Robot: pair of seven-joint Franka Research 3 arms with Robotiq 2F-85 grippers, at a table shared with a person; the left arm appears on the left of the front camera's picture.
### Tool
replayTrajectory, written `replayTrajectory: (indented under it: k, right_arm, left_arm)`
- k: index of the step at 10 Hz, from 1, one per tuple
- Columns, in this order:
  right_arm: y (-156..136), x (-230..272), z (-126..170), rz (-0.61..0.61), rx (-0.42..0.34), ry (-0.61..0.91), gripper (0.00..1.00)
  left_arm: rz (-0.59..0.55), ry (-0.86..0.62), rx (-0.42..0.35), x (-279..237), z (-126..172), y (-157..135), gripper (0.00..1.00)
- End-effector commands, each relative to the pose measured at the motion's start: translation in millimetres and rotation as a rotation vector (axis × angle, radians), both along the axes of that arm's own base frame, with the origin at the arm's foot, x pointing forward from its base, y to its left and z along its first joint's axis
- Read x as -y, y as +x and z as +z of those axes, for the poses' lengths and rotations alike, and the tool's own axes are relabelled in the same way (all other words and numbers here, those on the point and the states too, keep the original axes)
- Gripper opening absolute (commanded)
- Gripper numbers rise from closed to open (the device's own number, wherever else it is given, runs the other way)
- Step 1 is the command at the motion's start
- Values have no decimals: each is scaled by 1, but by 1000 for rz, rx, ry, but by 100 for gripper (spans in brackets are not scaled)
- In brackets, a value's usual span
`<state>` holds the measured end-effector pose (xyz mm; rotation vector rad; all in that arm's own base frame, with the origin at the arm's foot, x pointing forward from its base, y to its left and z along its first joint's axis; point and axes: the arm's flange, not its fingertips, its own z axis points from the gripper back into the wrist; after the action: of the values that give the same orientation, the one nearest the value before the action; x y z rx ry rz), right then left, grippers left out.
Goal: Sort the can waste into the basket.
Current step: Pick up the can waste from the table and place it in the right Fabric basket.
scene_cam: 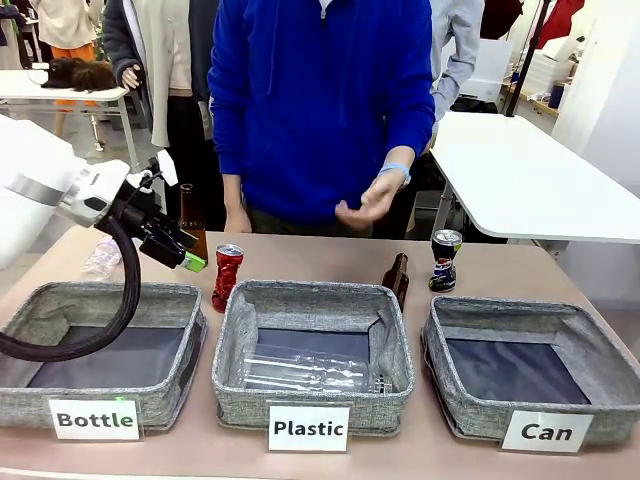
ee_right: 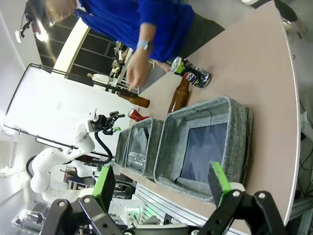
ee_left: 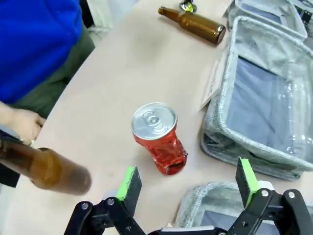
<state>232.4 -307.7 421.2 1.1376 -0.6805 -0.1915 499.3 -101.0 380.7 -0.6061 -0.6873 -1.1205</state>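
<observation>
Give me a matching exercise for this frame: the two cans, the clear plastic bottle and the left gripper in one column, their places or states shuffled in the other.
1. red can
2. dark can
3. clear plastic bottle
4. left gripper

A. lying inside the Plastic basket
B. standing on the table behind the Can basket
C. open, holding nothing
D. standing on the table behind the gap between the Bottle basket and the Plastic basket

Pairs: 1-D, 2-B, 3-A, 4-C
</observation>
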Motion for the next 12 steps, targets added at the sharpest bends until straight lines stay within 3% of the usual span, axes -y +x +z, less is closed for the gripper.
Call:
replayTrajectory:
  k: [1,4,5,8,12]
  right_arm:
    - [1,3,1,5,37,-3,100]
    - [1,3,1,5,37,-3,100]
    - [1,3,1,5,37,-3,100]
    - [1,3,1,5,37,-3,100]
    - [1,3,1,5,37,-3,100]
  left_arm:
    - [-45,-19,-8,-30,17,-4,100]
    - [-67,-77,6,-108,35,-31,100]
    - [-34,-88,6,-111,32,-31,100]
    - [-2,-7,9,-51,6,-14,100]
    - [-47,111,1,13,-26,7,100]
